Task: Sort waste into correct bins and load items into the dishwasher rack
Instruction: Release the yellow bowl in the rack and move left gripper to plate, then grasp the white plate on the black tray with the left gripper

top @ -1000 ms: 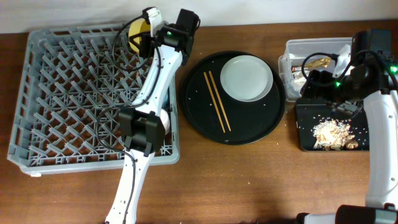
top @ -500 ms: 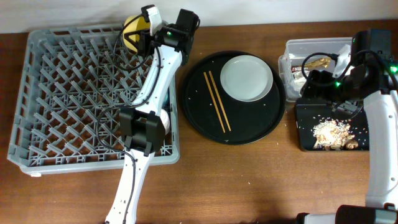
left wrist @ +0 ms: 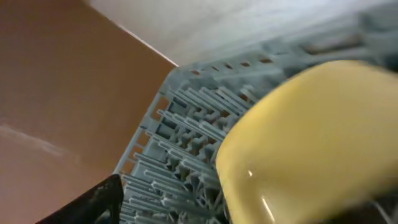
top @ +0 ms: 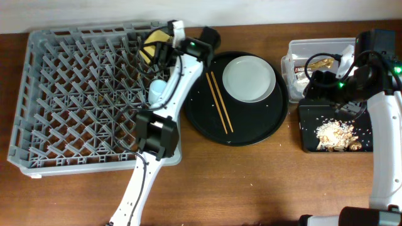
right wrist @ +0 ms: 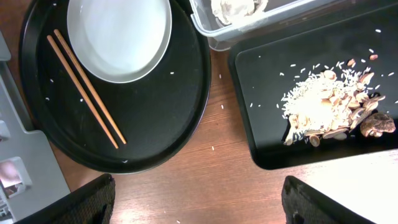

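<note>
The yellow bowl (top: 154,44) leans on edge among the pegs at the back right corner of the grey dishwasher rack (top: 63,94). In the left wrist view the bowl (left wrist: 311,143) fills the right side. My left gripper (top: 166,54) is open beside it, and its one visible finger (left wrist: 93,202) stands well clear of the bowl. A small blue cup (top: 156,91) sits in the rack. The pale plate (top: 249,78) and two chopsticks (top: 220,102) lie on the round black tray (top: 251,130). My right gripper (right wrist: 208,208) hangs open over bare wood, holding nothing.
The clear tub (top: 298,47) at the back right holds a gold-brown wrapper (top: 320,63) and white tissue (right wrist: 233,9). In front of it the black rectangular tray (top: 308,141) carries rice and food scraps (top: 336,133). A pinkish cup (right wrist: 9,174) shows in the rack's near corner.
My left arm swung right along the rack's back edge. The yellow bowl came down with it into the rack corner, and the left jaws opened off it. The right arm stayed still.
</note>
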